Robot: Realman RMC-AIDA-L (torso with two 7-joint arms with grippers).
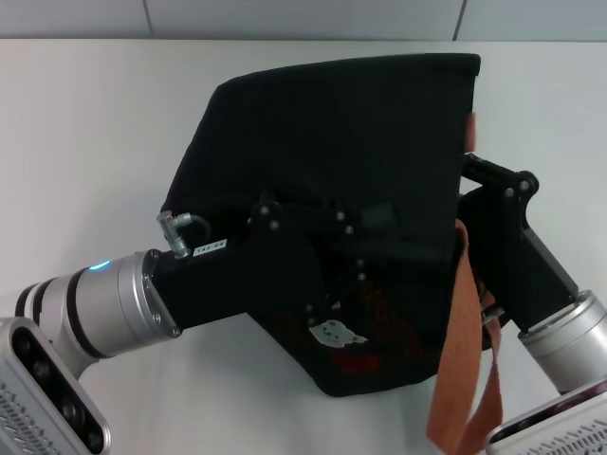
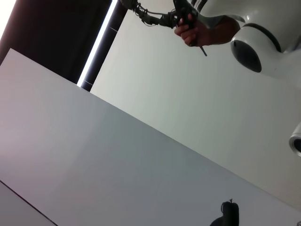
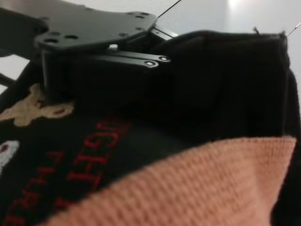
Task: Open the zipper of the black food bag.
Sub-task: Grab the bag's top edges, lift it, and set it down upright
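The black food bag (image 1: pixel 341 171) lies tipped on the white table (image 1: pixel 85 123), a little beyond the robot's body, its printed face with the pale bear patch (image 1: pixel 334 334) turned toward the robot. Taking the bag as landmark, the left gripper (image 1: pixel 327 223) reaches in from the bag's left side and rests across its near face, while the right gripper (image 1: pixel 488 175) sits against the bag's right edge, just beside the rust-brown strap (image 1: pixel 460 360) that hangs down the near right corner. Neither claw's fingertips can be made out against the dark fabric, so I cannot tell whether either is spread, pressed together or pinching cloth. The zipper cannot be found in any view: no silver pull tab shows, and the track probably runs along the bag's top panel, black on black or under the left arm's links. If so, the left gripper would be the nearer one, but that is a guess. The right wrist view shows only the other arm's linkage (image 3: pixel 94 28), red lettering and strap weave; the left wrist view looks away at the wall.
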